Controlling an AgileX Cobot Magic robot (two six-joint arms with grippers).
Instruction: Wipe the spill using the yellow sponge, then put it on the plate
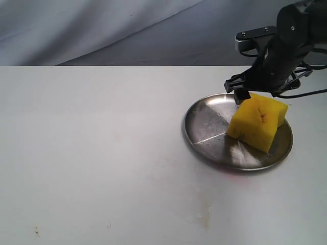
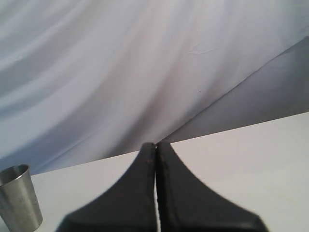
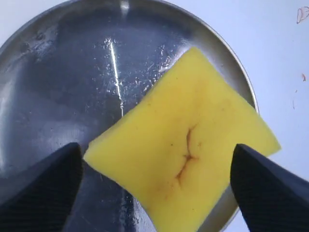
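The yellow sponge (image 1: 258, 122) lies on the steel plate (image 1: 204, 127) at the right of the table, over its right half with one corner past the rim. My right gripper (image 1: 259, 96) hovers just above it, open, its fingers spread wider than the block. In the right wrist view the sponge (image 3: 188, 150) shows a dark crease and sits between the two fingertips (image 3: 48, 183) of the right gripper (image 3: 154, 154) on the plate (image 3: 58, 87). My left gripper (image 2: 156, 150) is shut on nothing. No glossy orange puddle shows anywhere.
A faint yellowish smear (image 1: 206, 214) marks the table in front of the plate, and a tiny brown speck (image 1: 36, 232) lies near the front left. A steel cup (image 2: 19, 205) stands by the left gripper. Grey cloth (image 1: 102, 25) hangs behind the table.
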